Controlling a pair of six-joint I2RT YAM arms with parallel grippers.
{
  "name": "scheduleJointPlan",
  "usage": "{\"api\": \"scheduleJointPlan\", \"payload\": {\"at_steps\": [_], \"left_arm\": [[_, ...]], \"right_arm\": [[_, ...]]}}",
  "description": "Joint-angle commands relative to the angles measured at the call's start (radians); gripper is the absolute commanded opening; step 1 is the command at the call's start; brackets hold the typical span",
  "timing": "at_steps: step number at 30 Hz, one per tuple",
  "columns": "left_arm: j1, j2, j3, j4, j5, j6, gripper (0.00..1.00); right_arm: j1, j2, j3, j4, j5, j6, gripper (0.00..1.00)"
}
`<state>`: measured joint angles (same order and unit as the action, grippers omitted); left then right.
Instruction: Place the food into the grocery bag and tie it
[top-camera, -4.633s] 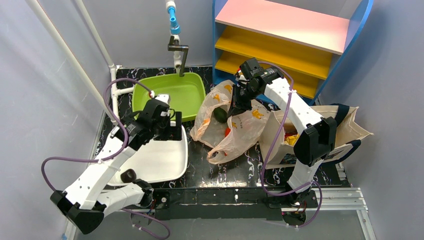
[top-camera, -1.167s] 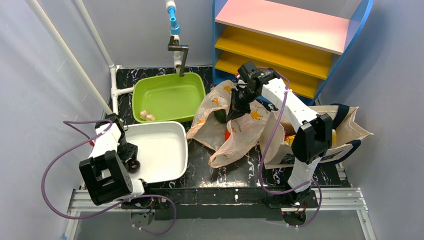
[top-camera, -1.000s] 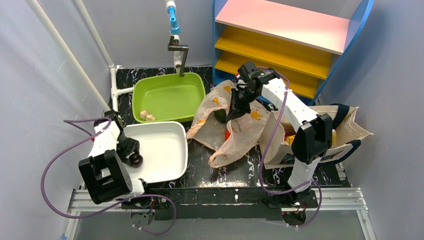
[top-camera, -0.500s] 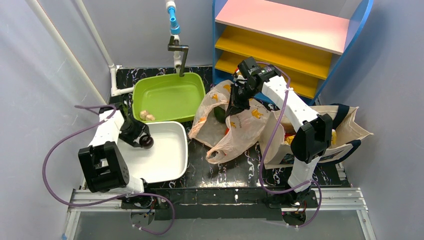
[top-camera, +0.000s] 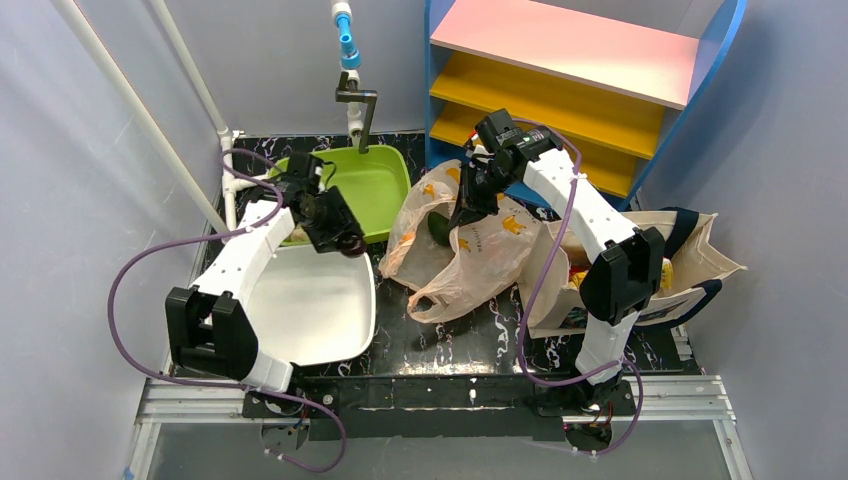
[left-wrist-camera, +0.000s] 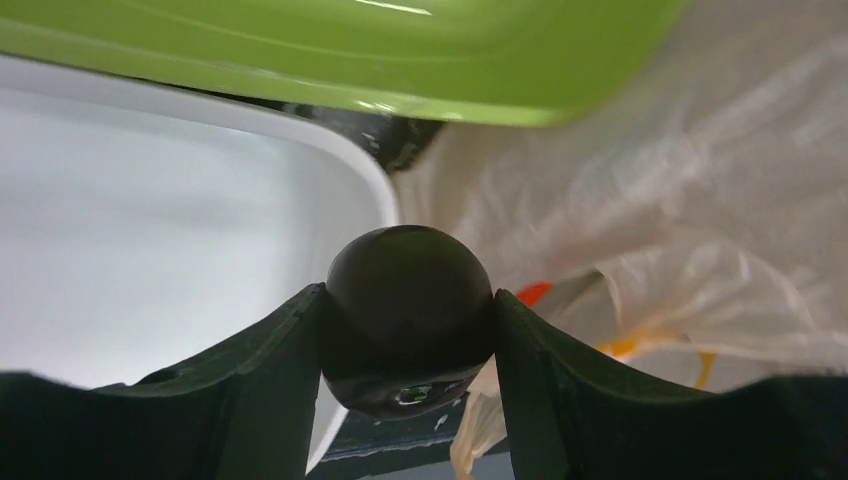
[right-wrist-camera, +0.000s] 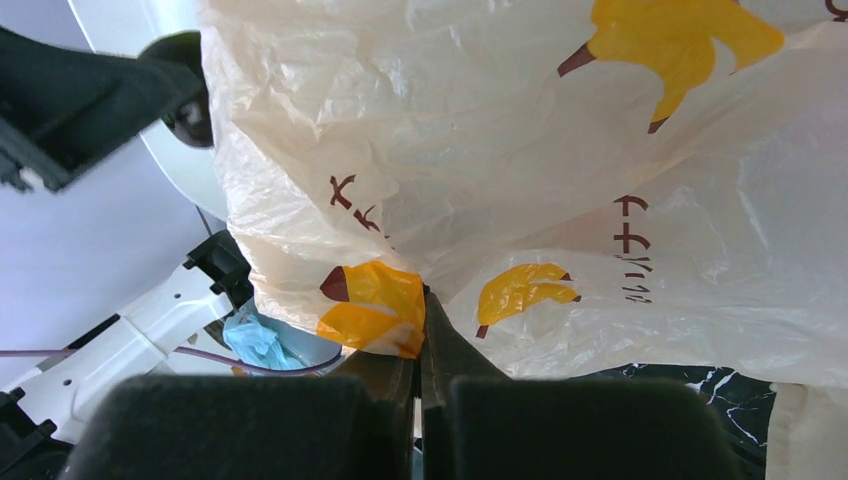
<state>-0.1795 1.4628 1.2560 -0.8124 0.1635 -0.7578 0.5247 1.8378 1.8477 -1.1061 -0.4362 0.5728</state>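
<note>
Two grips are in place: the right pincer, pressed shut on the grocery bag's upper edge, holds its mouth raised, apparently so that the left pincer, clamping the dark brown ball just left of that bag, can drop it inside.

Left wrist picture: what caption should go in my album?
Left gripper holds a dark brown ball near the white tray and grocery bag.
</note>
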Motion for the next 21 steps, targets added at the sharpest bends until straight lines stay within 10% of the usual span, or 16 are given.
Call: {"api": "scheduleJointPlan", "payload": {"at_steps": [1,21], "left_arm": [[-0.135,-0.046,0.088,0.035,0.075,0.087,0.00],[-0.434,0.115,0.275,0.148,0.193,0.204,0.00]], "right_arm": [[-0.012,-0.004,0.043,-0.013,-0.005,-0.010,0.01],[-0.029,-0.001,0.054,-0.039,0.001,-0.015,0.01]]}}
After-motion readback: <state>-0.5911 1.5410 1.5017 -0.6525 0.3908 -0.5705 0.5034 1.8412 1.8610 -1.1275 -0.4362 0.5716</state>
